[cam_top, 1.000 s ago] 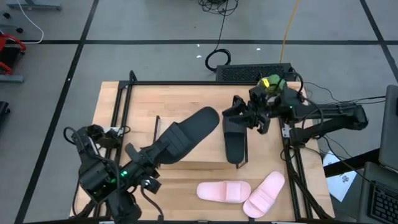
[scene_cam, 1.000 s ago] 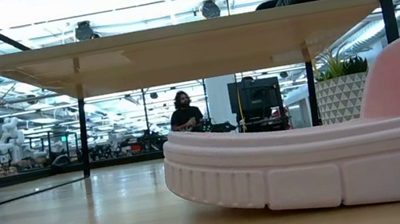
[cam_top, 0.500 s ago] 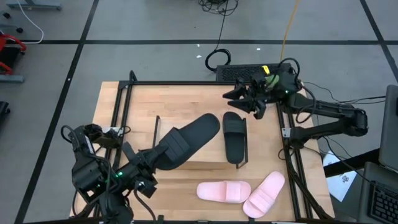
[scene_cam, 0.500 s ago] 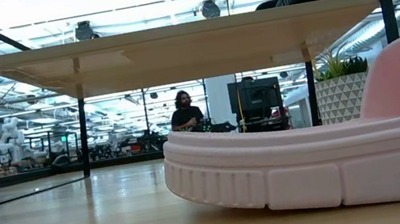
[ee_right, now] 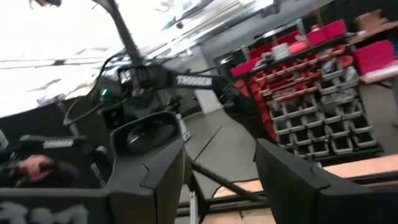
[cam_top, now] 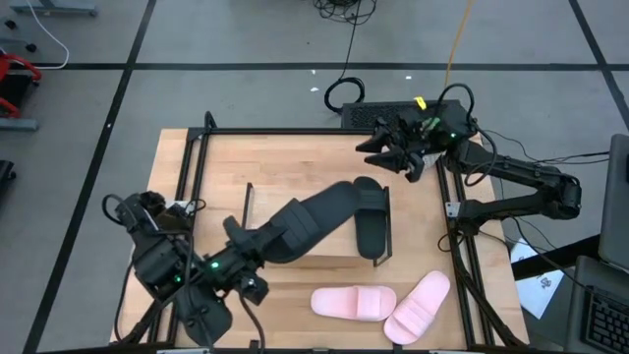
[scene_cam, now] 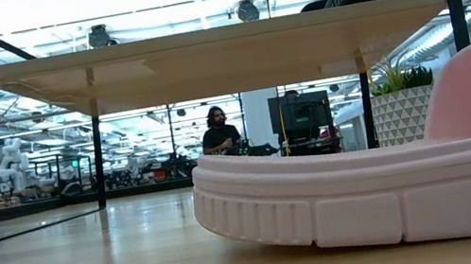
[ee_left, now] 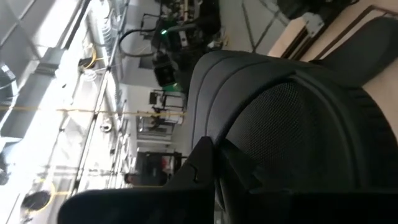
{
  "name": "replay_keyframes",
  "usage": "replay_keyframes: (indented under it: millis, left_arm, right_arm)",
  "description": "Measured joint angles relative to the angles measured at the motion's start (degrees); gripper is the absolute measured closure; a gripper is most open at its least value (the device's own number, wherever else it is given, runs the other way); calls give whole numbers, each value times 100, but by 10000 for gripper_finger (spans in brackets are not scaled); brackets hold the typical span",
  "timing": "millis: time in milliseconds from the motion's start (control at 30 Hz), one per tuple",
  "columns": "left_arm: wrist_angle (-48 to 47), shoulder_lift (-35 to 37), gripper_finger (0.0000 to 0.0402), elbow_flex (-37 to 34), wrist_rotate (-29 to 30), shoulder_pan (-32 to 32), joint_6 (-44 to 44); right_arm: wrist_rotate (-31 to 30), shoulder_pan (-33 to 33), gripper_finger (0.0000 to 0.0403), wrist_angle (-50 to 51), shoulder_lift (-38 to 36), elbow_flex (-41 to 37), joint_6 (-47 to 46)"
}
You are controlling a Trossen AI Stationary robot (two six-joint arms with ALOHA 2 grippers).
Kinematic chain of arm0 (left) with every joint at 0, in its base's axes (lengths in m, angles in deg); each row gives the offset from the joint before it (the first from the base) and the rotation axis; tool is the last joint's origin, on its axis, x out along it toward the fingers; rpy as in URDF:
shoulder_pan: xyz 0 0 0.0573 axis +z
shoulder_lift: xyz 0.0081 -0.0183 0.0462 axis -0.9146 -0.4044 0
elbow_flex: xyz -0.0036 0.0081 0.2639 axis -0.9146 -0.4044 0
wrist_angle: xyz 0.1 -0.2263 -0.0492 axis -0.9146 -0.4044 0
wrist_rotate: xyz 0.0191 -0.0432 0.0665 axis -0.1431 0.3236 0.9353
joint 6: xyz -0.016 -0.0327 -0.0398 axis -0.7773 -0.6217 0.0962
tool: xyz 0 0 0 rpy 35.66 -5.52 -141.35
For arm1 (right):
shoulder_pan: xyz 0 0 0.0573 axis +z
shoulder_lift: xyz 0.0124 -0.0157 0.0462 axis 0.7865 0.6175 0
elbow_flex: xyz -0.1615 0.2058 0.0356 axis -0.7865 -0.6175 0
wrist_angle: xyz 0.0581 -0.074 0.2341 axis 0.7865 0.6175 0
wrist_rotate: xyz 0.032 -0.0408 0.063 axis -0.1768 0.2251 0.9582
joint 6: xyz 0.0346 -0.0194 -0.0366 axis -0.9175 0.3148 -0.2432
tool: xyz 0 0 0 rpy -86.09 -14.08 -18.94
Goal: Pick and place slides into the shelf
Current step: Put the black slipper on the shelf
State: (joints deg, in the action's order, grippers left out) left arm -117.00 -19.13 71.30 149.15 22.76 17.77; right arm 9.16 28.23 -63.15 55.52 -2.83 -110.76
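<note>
— Where's the black slide (cam_top: 310,224)?
— Mid-frame, clamped in the left gripper (cam_top: 239,258), overlapping its mate (cam_top: 371,213) on the shelf (cam_top: 295,163). Right gripper (cam_top: 393,155), upper right, gapes empty.
— Risk?
— It may nudge that mate off.

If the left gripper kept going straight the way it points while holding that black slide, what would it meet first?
Probably the other matte black slide lying on the low wooden-topped shelf. The left gripper, shut on the raised black slide, points toward it, and the raised slide's toe already appears to overlap it from above; heights are unclear.
</note>
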Motion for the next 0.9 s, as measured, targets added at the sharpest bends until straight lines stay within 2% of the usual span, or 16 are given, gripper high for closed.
replay_keyframes:
  millis: [133,300,567,900]
  left_arm:
    - [434,-76,401,0,-192,144,680]
    - [715,-292,401,-8,-398,319,1316]
    - [889,-391,401,-11,-503,530,1584]
    - [1451,-391,401,-11,-528,681,2090]
  right_arm:
    - [164,-53,218,82,5,98,278]
    - [443,-241,218,347,164,602,492]
    - [1177,-277,218,1370,770,1303,729]
    - [1953,-249,218,1348,1510,1818,763]
